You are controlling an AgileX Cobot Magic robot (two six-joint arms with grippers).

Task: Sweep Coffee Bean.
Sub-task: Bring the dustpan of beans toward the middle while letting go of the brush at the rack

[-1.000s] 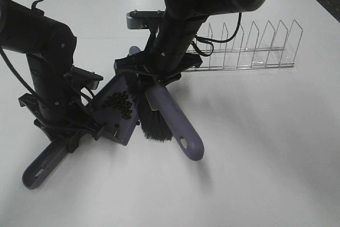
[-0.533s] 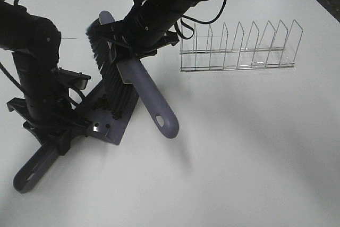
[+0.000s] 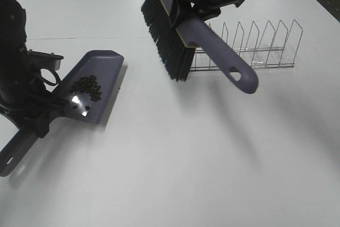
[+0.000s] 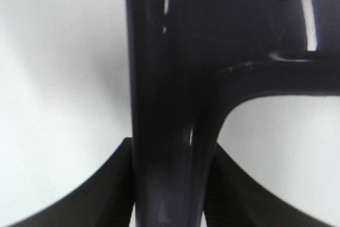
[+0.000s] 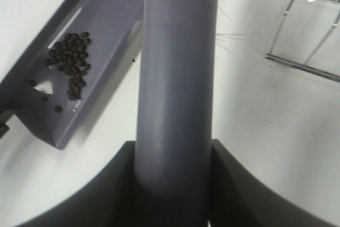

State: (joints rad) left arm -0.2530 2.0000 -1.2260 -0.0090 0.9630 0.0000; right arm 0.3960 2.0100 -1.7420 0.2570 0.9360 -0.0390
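The coffee beans [image 3: 87, 87] lie in a loose cluster inside the purple dustpan [image 3: 103, 62], which is held a little tilted at the left. My left gripper [image 3: 33, 116] is shut on the dustpan's handle [image 4: 170, 104]. My right gripper [image 3: 197, 2] is shut on the purple brush [image 3: 223, 59] and holds it in the air at the top middle. Its black bristles [image 3: 167, 43] point down-left, well apart from the pan. The right wrist view shows the brush handle [image 5: 178, 78], the pan [image 5: 111, 14] and the beans [image 5: 71, 62].
A wire dish rack [image 3: 255, 51] stands at the back right, just behind the raised brush; it also shows in the right wrist view [image 5: 313, 35]. The white table [image 3: 186, 158] stretches across the front and right.
My right gripper has lifted the brush up and to the right, off the dustpan. My left gripper has shifted the dustpan left, with the beans gathered in it.
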